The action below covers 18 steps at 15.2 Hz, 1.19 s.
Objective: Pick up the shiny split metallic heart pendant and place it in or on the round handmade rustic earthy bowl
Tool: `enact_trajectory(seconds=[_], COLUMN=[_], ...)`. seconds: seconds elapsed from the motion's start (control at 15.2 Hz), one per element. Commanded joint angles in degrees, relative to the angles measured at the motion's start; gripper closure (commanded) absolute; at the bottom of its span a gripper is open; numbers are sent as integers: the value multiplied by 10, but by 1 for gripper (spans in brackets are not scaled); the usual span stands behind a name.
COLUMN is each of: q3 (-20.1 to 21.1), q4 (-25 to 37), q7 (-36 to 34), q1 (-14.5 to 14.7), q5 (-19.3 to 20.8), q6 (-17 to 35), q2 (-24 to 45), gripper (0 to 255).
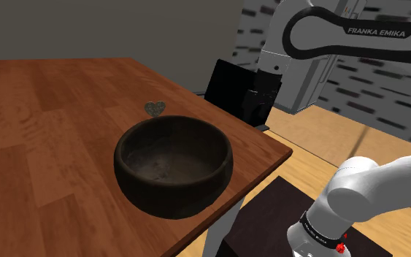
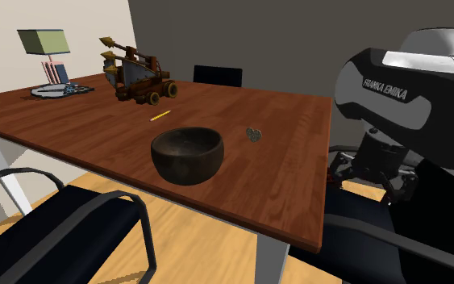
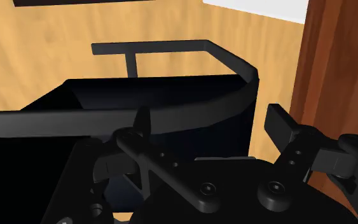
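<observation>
The small silvery heart pendant [image 1: 154, 108] [image 2: 254, 134] stands upright on the wooden table [image 1: 43, 139], just behind the dark brown round bowl [image 1: 173, 164] [image 2: 187, 153]. The bowl stands upright with nothing in it, close to the table's near edge in the shoulder view. My black gripper [image 1: 258, 115] [image 2: 372, 179] hangs beyond the table's edge, off to the shoulder view's right of the pendant and apart from it. In the wrist view the gripper [image 3: 212, 121] is open, its fingers [image 3: 282, 127] spread wide with nothing between them, above a black chair.
A black chair [image 3: 171, 102] with a curved armrest stands under the gripper on the wood floor [image 3: 37, 51]. Farther along the table are a toy catapult wagon [image 2: 140, 77], a yellow pencil [image 2: 160, 116] and a lamp [image 2: 43, 44]. Another black chair [image 2: 72, 218] stands in front.
</observation>
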<state>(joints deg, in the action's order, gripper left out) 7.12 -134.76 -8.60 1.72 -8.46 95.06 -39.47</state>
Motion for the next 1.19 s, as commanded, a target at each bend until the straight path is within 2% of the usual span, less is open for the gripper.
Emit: enact_trajectory(seconds=[0.0, 0.2, 0.46, 0.53, 1.12], q3=[29, 63, 81, 78, 138], q4=[13, 41, 85, 83, 153], q7=[-32, -80, -161, -140, -246], q1=[7, 21, 71, 54, 79], q5=[-9, -8, 24, 156, 144], q6=[17, 44, 79, -53, 21], q2=[7, 31, 78, 64, 142], gripper=[0, 0, 0, 0, 0])
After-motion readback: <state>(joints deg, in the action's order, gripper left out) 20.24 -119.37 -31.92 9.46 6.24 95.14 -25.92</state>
